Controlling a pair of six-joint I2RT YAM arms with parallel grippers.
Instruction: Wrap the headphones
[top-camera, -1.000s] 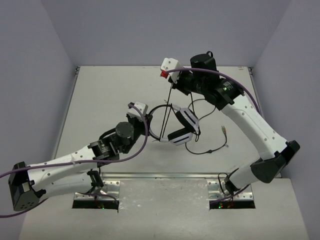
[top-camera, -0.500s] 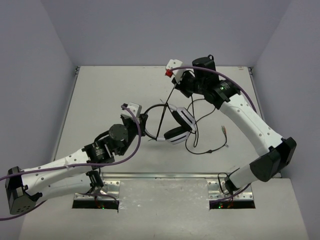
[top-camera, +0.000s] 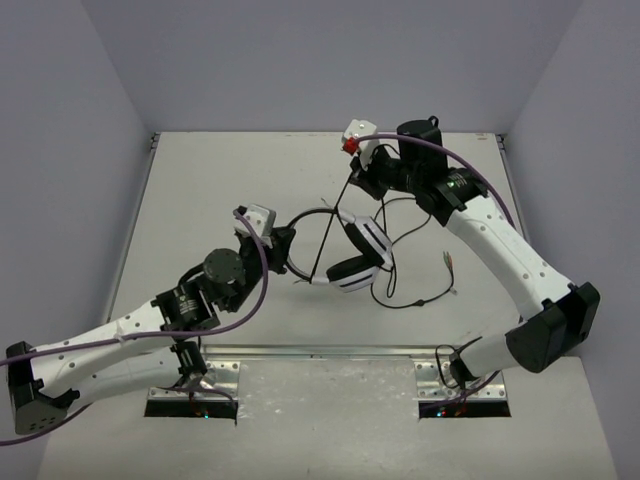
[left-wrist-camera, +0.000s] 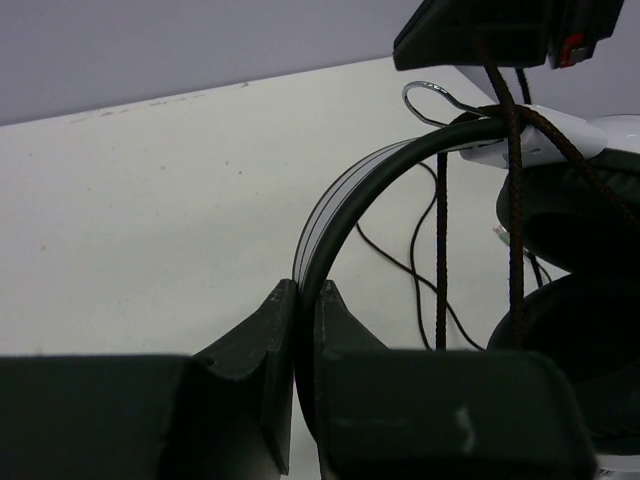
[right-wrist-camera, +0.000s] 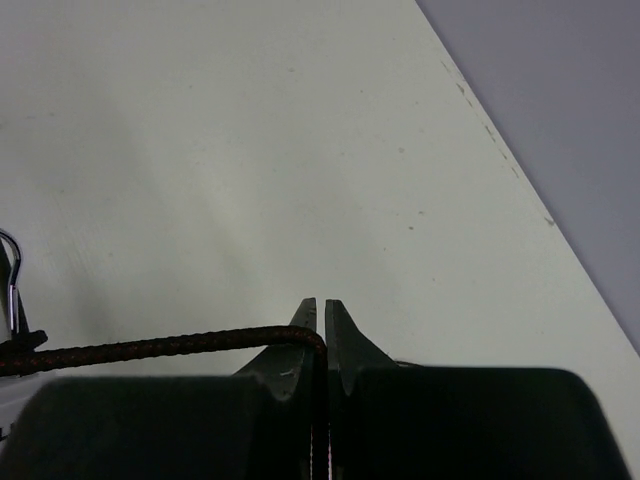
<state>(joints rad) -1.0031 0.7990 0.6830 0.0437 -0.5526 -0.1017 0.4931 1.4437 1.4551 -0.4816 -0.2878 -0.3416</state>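
1. The left claw (left-wrist-camera: 305, 292) is squeezed tight on the thin band of the headphones (top-camera: 358, 255).
2. The right claw (right-wrist-camera: 320, 305) pinches their cable (right-wrist-camera: 150, 347) tight.
3. The headphones are over the middle of the worktop (top-camera: 200, 190).

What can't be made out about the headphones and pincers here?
- Top view: where the right pincer meets the cable, too small and dark.
- Left wrist view: the earcups, cut off at the right edge.
- Right wrist view: the headphones, almost wholly beyond the left edge.
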